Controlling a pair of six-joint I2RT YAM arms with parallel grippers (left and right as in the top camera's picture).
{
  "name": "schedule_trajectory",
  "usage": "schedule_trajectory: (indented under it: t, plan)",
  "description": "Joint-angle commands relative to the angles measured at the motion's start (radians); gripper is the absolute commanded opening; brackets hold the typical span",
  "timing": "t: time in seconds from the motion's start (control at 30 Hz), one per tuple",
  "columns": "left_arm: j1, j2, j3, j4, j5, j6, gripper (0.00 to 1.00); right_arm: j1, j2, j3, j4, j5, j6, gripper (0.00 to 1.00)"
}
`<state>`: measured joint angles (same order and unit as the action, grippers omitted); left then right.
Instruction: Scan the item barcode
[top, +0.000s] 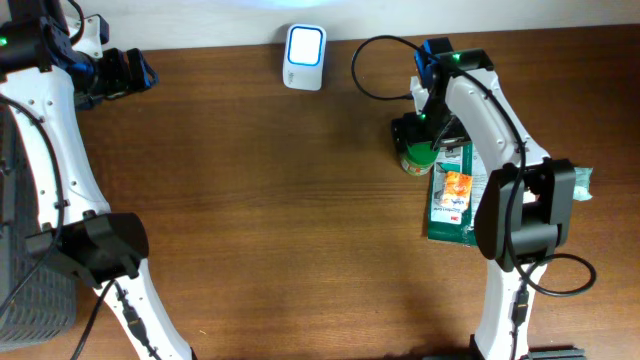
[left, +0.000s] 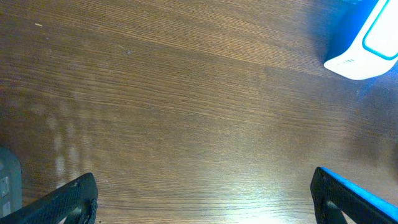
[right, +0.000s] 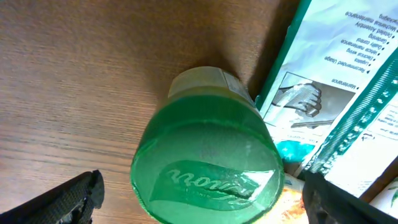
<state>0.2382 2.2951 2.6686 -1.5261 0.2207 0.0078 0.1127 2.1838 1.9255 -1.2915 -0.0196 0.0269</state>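
The green-lidded jar (right: 208, 155) stands on the table (top: 250, 200) at the right, just beside a printed packet (top: 452, 195) and well apart from the white scanner (top: 304, 57) at the far edge. The scan looks not yet done, and no barcode is visible. The right claw (right: 205, 202) hangs over the jar, spread wide, apparently gripping nothing. The left claw (left: 205, 199) gapes over bare wood, empty.

Even, bright room light. The scanner (top: 304, 45) glows white at 12 o'clock; seen close by the left wrist it blurs, and a pale sheen streaks the table (left: 186, 93) toward 7 o'clock.
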Motion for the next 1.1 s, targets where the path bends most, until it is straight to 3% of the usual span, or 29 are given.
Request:
schedule_trajectory:
  t: [0.0, 0.2, 0.27, 0.53, 0.8, 0.87, 0.97, 1.07]
  plan:
    - [0.0, 0.007, 0.016, 0.0, 0.01, 0.005, 0.99, 0.005, -0.034, 0.124, -0.022, -0.003, 0.004, 0.98]
    - [0.0, 0.007, 0.016, 0.0, 0.01, 0.005, 0.99, 0.005, -0.109, 0.591, -0.397, -0.014, 0.005, 0.98]
    - [0.0, 0.007, 0.016, 0.0, 0.01, 0.005, 0.99, 0.006, -0.189, 0.639, -0.407, -0.041, 0.008, 0.98]
    - [0.0, 0.007, 0.016, 0.0, 0.01, 0.005, 0.99, 0.005, -0.597, 0.639, -0.407, -0.058, 0.008, 0.98]
    - [0.0, 0.007, 0.016, 0.0, 0.01, 0.005, 0.99, 0.005, -0.783, 0.636, -0.407, -0.021, 0.003, 0.98]
    - [0.0, 0.007, 0.016, 0.0, 0.01, 0.005, 0.99, 0.004, -0.804, 0.628, -0.404, -0.011, -0.055, 0.98]
    - [0.0, 0.007, 0.016, 0.0, 0.01, 0.005, 0.99, 0.004, -0.845, 0.541, -0.314, 0.011, -0.106, 0.98]
    - [0.0, 0.007, 0.016, 0.0, 0.01, 0.005, 0.99, 0.004, -0.941, 0.256, -0.071, 0.039, -0.174, 0.98]
